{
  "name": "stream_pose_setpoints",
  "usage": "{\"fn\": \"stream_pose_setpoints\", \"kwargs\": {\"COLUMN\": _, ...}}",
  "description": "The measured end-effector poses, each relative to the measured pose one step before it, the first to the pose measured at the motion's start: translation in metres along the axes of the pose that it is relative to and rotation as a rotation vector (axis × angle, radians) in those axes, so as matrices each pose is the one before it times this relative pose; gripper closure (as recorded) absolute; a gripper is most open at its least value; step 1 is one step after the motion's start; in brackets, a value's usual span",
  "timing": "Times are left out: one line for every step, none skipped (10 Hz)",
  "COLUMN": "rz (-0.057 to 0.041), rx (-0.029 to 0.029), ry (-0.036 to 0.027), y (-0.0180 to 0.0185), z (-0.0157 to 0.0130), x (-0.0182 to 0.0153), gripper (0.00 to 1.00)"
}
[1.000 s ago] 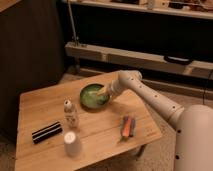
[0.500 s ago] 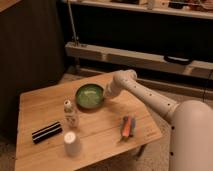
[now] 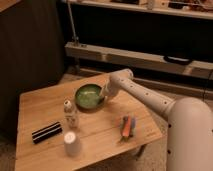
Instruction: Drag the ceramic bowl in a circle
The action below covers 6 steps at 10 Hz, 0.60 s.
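Gripper (image 3: 104,95) hangs at the rim of the ceramic bowl (image 3: 86,95).

The robot's body (image 3: 192,137) is bulky, rounded and white. Its tubular white arm (image 3: 145,96) carries small dark dots. The gripper (image 3: 104,95) sits at the rim of the ceramic bowl (image 3: 86,96).

**What the view hides or crops**

The gripper (image 3: 103,94) sits at the right rim of the ceramic bowl (image 3: 89,96) and covers that stretch of rim; whether it touches the glaze cannot be told. The robot's white body (image 3: 192,137) runs off the right and bottom edges. The wooden table (image 3: 35,107) loses its near left corner to the bottom edge. Markings on the small bottle (image 3: 70,115) are too small to read. The orange and dark items (image 3: 127,126) merge together, kind unclear
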Motion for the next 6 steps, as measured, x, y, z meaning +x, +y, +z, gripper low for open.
{"fn": "stream_pose_setpoints", "kwargs": {"rz": -0.00479, "rx": -0.00225, "ry": -0.00582, "y": -0.00118, "z": 0.00085, "x": -0.00064, "gripper": 0.53}}
{"fn": "stream_pose_setpoints", "kwargs": {"rz": -0.00045, "rx": -0.00185, "ry": -0.00540, "y": -0.00062, "z": 0.00165, "x": -0.00083, "gripper": 0.61}}
{"fn": "stream_pose_setpoints", "kwargs": {"rz": 0.00267, "rx": -0.00206, "ry": -0.00485, "y": 0.00104, "z": 0.00069, "x": -0.00029, "gripper": 0.71}}
{"fn": "stream_pose_setpoints", "kwargs": {"rz": 0.00821, "rx": -0.00313, "ry": -0.00345, "y": 0.00425, "z": -0.00099, "x": 0.00051, "gripper": 0.85}}
{"fn": "stream_pose_setpoints", "kwargs": {"rz": -0.00014, "rx": -0.00279, "ry": -0.00146, "y": 0.00003, "z": -0.00027, "x": 0.00022, "gripper": 0.93}}
{"fn": "stream_pose_setpoints", "kwargs": {"rz": 0.00001, "rx": -0.00728, "ry": 0.00111, "y": -0.00075, "z": -0.00138, "x": 0.00145, "gripper": 0.99}}
